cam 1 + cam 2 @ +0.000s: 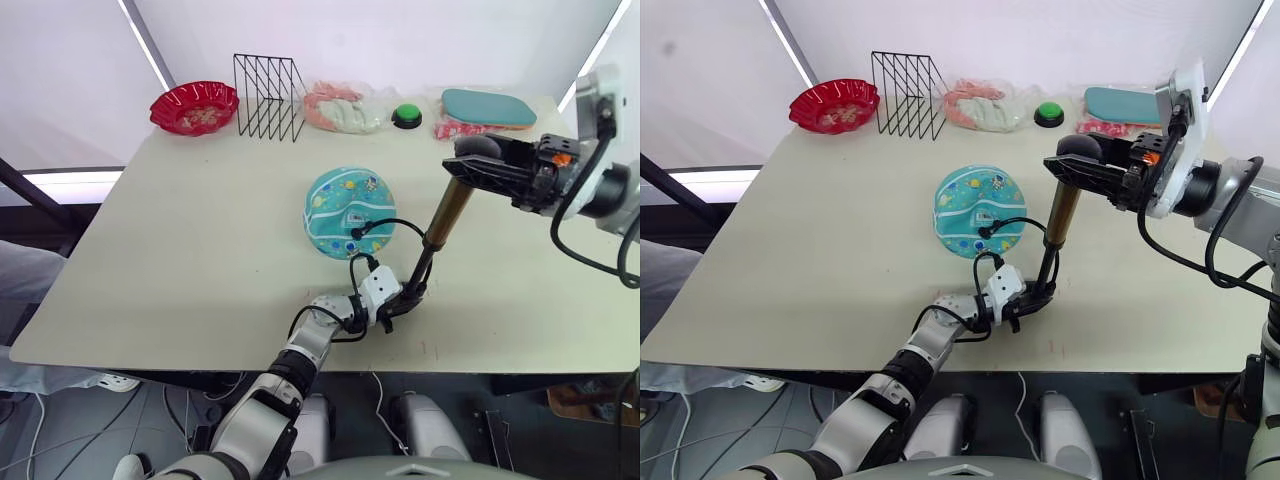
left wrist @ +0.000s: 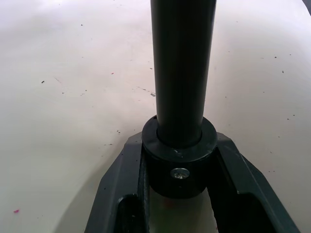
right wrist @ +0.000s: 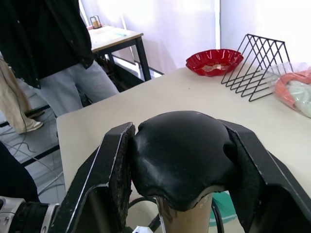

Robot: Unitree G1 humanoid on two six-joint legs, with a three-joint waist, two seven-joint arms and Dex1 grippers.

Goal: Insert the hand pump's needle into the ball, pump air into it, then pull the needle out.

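Ball (image 1: 349,212), teal with white seams, lies on the counter (image 1: 180,260) near its middle, just beyond the pump's lower end. Note that the hand pump (image 1: 448,213) stands tilted between your two arms so that each can work one end of it. Your left pincer (image 1: 398,298) is pinched on the black collar at the pump's base, as the left wrist view confirms, with a finger (image 2: 245,182) pressed against each side; this pins the foot of the pump close to the counter. Your right pincer (image 1: 1092,166) is clamped on the black knob handle at the top, which places it to drive the plunger along the pump's axis. The thin black hose (image 1: 385,224) loops from the base up onto the ball's near face, where its black fitting rests against the rubber; the needle itself is too small to make out, so whether it is seated you cannot tell. Judged from this arrangement, you are at the pumping stage. A person (image 3: 53,48) stands off the left side of the counter.
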